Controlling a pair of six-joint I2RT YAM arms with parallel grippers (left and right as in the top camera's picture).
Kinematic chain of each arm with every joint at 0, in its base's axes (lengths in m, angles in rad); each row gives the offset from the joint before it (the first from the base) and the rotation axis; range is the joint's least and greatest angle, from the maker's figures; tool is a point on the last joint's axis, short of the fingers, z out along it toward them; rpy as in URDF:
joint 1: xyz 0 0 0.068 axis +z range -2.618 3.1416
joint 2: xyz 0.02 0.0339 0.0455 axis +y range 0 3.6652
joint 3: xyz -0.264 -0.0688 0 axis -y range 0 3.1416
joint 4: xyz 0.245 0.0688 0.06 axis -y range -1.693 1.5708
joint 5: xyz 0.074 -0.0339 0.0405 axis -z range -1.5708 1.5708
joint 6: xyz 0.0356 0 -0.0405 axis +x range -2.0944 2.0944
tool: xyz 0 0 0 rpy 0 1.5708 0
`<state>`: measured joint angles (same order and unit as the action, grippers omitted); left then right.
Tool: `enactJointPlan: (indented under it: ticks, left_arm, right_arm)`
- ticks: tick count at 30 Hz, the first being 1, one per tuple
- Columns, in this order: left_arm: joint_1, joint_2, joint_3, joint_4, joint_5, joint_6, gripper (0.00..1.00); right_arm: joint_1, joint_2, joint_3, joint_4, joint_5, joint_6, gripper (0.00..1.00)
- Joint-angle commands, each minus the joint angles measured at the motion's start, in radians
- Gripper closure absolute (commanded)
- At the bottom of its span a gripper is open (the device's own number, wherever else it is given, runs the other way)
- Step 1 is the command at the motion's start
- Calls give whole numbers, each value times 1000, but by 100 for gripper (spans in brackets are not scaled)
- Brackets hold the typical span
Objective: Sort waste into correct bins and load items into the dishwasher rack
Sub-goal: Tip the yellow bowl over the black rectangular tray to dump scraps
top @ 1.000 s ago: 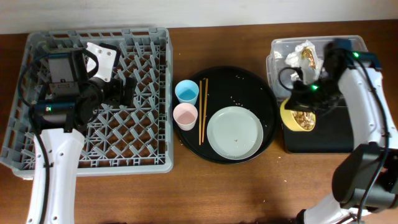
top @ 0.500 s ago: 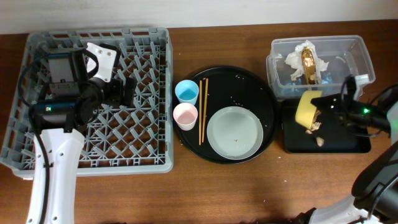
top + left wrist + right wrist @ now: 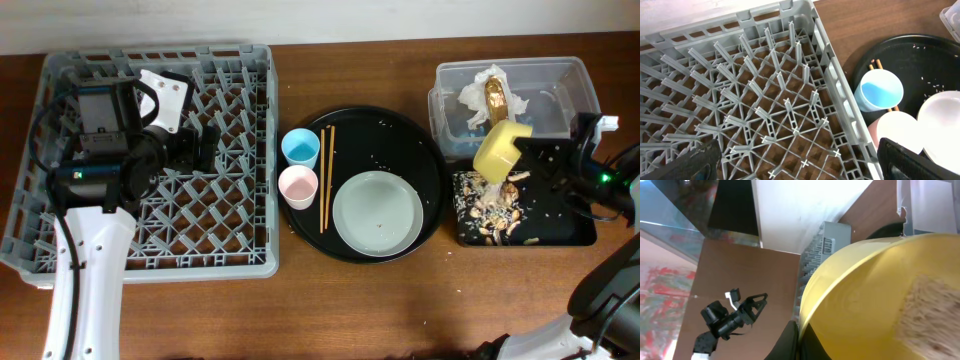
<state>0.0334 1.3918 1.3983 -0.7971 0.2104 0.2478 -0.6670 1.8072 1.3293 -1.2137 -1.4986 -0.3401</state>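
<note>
My right gripper [image 3: 528, 152] is shut on the rim of the yellow bowl [image 3: 498, 149] and holds it tipped on its side over the shallow black tray [image 3: 572, 230]. Beige-brown food scraps and rice [image 3: 489, 205] lie spread on the tray's left part. In the right wrist view the bowl [image 3: 875, 300] fills the lower right of the frame, with scraps still stuck inside it [image 3: 930, 315]. The clear tub [image 3: 570, 85] holds crumpled white paper with a gold wrapper [image 3: 490, 95]. My left gripper [image 3: 795, 167] is open and empty above the grey rack [image 3: 250, 150].
A round black tray [image 3: 430, 150] in the middle carries the light blue cup [image 3: 299, 148], the pink-white cup [image 3: 297, 186], two wooden chopsticks [image 3: 325, 180] and the pale grey-green plate [image 3: 378, 213]. Rice grains are scattered on it. The cups [image 3: 880, 92] show in the left wrist view.
The right gripper swung the bowl from over the tray's left edge up and tipped it; the scraps fell out and now lie spread on the black tray. The left arm has not moved.
</note>
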Motion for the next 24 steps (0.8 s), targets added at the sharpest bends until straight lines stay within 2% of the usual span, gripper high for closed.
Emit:
enactJointPlan:
  ticks: [1,8,21,24]
  left_arm:
    - [4,3,16,-1,11,11,1]
    - [4,3,16,-1,11,11,1]
    - [4,3,16,-2,11,11,1]
    - [4,3,16,-2,11,11,1]
  right_arm:
    - [-5,-15,-5,-1,-53,57,96]
    - [-55,-15,-5,-54,-53,76,96]
    - [-52,-31,-2,-101,-24,34,96]
    - [-7,-64,14,-101,-16,30,96]
